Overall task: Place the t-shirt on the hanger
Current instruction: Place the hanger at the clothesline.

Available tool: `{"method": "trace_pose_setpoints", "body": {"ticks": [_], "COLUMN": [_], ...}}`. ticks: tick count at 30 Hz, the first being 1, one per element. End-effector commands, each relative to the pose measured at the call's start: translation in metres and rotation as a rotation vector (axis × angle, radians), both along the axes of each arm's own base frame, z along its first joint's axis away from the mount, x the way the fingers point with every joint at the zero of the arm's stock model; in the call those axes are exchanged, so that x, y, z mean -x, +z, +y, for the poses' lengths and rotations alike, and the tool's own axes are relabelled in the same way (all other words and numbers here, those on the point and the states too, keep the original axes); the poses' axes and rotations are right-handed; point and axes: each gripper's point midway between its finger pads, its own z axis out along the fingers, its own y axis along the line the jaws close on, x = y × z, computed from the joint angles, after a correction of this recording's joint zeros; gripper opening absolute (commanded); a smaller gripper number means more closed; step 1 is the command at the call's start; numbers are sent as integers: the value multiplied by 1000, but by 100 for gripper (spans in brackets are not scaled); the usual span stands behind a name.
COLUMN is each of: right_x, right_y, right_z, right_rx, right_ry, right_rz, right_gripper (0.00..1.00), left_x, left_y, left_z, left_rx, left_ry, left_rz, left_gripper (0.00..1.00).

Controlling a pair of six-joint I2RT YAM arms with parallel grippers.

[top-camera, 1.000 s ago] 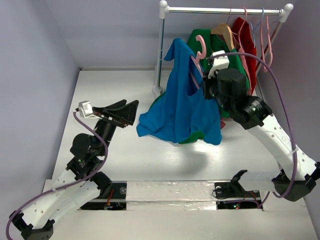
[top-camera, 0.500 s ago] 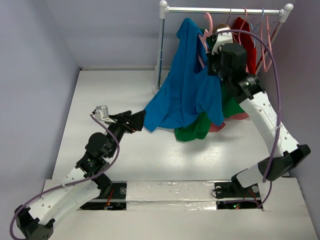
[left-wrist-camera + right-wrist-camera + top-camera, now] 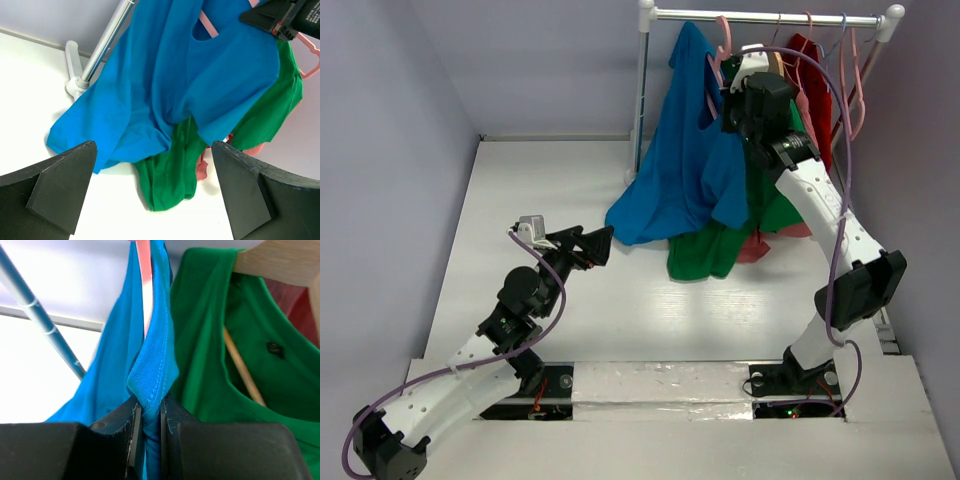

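Right gripper (image 3: 148, 415): pinching collar fold of t-shirt (image 3: 685, 170), hanger (image 3: 146, 285) threaded up through neck, just below rail (image 3: 760, 19). Hanging beside green shirt (image 3: 710, 250). Left gripper (image 3: 588, 245): spread wide, high over table (image 3: 520, 180), clear of fabric.

Top camera sits high behind the arm bases, looking down and away over the white table (image 3: 520, 180) to the clothes rack (image 3: 642, 100) at the far wall: a wide shot, everything small. Left wrist camera rides high over mid-table, facing far-right between the tips of the left gripper (image 3: 153, 145), at medium range on the rack's foot. Right wrist camera is pressed right up close, looking slightly downward past the right gripper (image 3: 148, 420). All three share the blue t-shirt (image 3: 685, 170), the green t-shirt (image 3: 705, 255) and the rack post.
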Motion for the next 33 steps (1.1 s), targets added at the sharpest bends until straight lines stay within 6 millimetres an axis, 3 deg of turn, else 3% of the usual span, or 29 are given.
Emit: {"method": "trace_pose_setpoints", "body": {"ticks": [1, 10, 13, 16, 17, 22, 27, 33], "right_x": [-2, 10, 2, -15, -24, -38, -40, -22], "right_y": [87, 110, 111, 102, 90, 76, 58, 47], "right_z": [3, -4, -10, -11, -7, -3, 4, -1], "right_rx": [-151, -197, -176, -155, -144, -147, -154, -171], "right_ry": [9, -3, -30, -48, -48, -38, -10, -8], "right_rz": [-249, -332, -332, -308, -281, -256, -214, -212], "right_gripper": [0, 0, 0, 0, 0, 0, 0, 0], "left_x": [0, -1, -1, -1, -1, -1, -2, -1], "left_y": [14, 12, 11, 11, 11, 11, 9, 9], "left_z": [3, -1, -3, -3, -3, 0, -2, -1], "left_rx": [20, 18, 17, 19, 19, 23, 15, 20], "left_ry": [7, -6, -10, -11, -11, -2, -5, -2], "left_rz": [-55, -50, -48, -46, -46, -48, -42, -45], "left_gripper": [99, 99, 99, 99, 99, 99, 99, 99]}}
